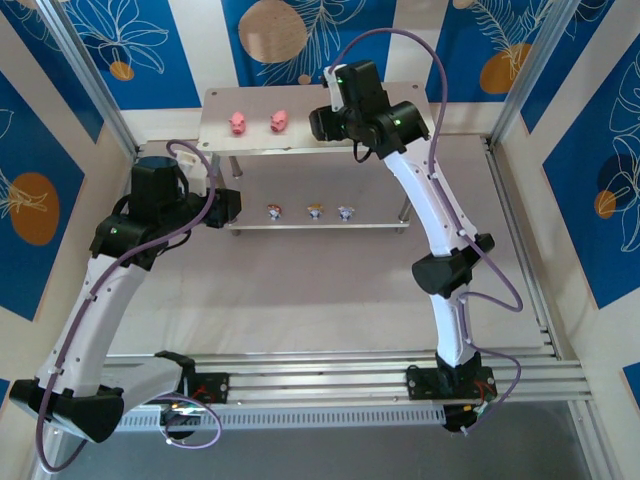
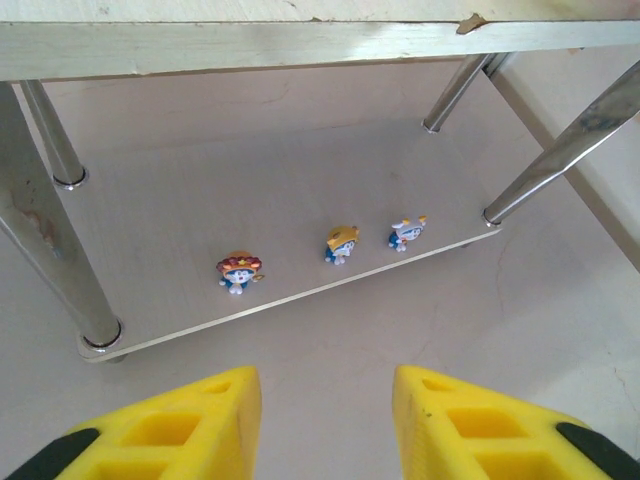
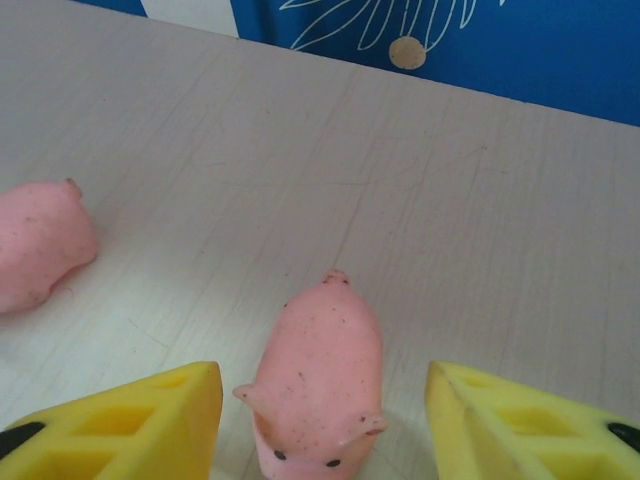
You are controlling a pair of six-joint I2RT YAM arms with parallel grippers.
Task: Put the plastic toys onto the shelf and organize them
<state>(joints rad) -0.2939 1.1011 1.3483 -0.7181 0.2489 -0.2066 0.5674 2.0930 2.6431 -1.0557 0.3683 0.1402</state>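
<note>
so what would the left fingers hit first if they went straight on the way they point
Probably the lower board's front edge, with the middle figurine right behind it; depth is hard to judge.

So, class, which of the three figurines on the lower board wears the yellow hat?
The middle figurine; the left figurine has a reddish-brown top, the right figurine looks mostly white and blue.
</note>
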